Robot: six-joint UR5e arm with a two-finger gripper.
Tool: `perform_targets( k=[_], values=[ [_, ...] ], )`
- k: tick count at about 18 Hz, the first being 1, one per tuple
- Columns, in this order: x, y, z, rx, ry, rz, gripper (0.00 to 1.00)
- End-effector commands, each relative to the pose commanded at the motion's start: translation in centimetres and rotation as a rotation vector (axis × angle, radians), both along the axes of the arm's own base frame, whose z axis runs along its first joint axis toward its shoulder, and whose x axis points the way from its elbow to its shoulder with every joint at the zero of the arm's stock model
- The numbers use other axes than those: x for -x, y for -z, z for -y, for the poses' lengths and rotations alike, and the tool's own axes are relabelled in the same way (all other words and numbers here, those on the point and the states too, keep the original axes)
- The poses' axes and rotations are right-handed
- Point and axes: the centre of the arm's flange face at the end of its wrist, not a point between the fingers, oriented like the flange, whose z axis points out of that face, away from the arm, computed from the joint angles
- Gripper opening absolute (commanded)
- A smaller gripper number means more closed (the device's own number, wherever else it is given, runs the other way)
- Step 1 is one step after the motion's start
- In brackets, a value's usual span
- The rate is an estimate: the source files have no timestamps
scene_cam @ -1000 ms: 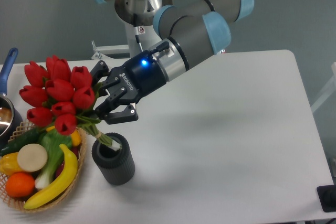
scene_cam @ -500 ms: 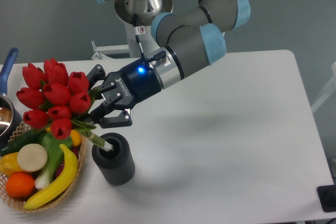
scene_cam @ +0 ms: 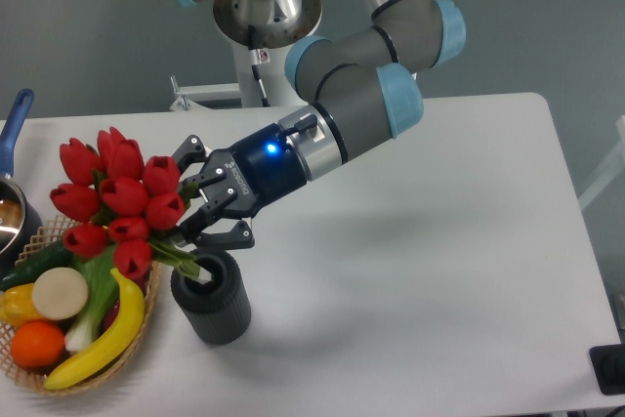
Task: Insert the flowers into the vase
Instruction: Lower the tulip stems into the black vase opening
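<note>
The pincer [scene_cam: 198, 210] is pinching the flowers [scene_cam: 122, 204] by their green stems, just above the vase [scene_cam: 211, 296], with its dark fingers pressed in from either side of the bunch. Compared with half a second ago the bunch has swung to the right and dropped a little, so the red heads now sit nearer the vase mouth, and the stems slant about as much as they did a second ago. The arm has eased down and in along with them.

Nearest on the left, the wicker basket [scene_cam: 34, 378] holds a banana [scene_cam: 98, 339], an orange [scene_cam: 37, 343] and other produce; it has not moved. Just to its right stands the dark ribbed vase, upright on the white surface [scene_cam: 420, 271] in the same spot as before. The stem ends reach into its opening at the left side of the rim, though how deep they go probably cannot be judged from this angle, since the rim hides them. The lowest tulip hangs over the basket's edge, near the banana.

Farther back, at the left edge, a blue-handled pot [scene_cam: 12, 173] is partly in view.

I judge the insertion to be under way but unfinished: the bunch leans left, so it likely needs righting and lowering before release.
</note>
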Motion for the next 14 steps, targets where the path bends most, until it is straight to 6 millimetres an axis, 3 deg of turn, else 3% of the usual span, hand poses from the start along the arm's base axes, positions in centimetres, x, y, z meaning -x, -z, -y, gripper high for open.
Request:
perform_targets(
  k=[10, 14],
  values=[
    [1.3, 3.8, 0.3, 0.033, -0.016, 0.044, 0.41],
    [1.3, 4.3, 0.2, 0.035, -0.014, 0.043, 0.41]
  ],
)
